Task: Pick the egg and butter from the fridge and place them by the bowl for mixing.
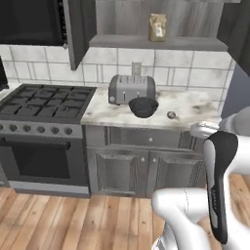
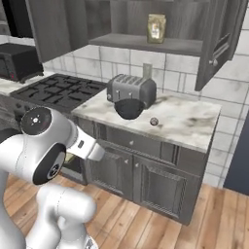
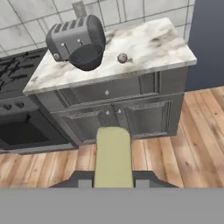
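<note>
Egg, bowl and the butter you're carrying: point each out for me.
egg (image 3: 122,57): hand view, its rounded top.
bowl (image 1: 143,106): left base view, its dark outer wall.
butter (image 3: 113,155): hand view, the pale yellow face between the fingers.

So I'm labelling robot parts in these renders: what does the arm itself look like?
The arm is built from glossy white rounded links, with dark grey round caps at the joints. In the left base view one upright link carries a long black panel down its face. No cables show, and any lettering is too small to read. The fingers are small, dark grey and blocky.
</note>
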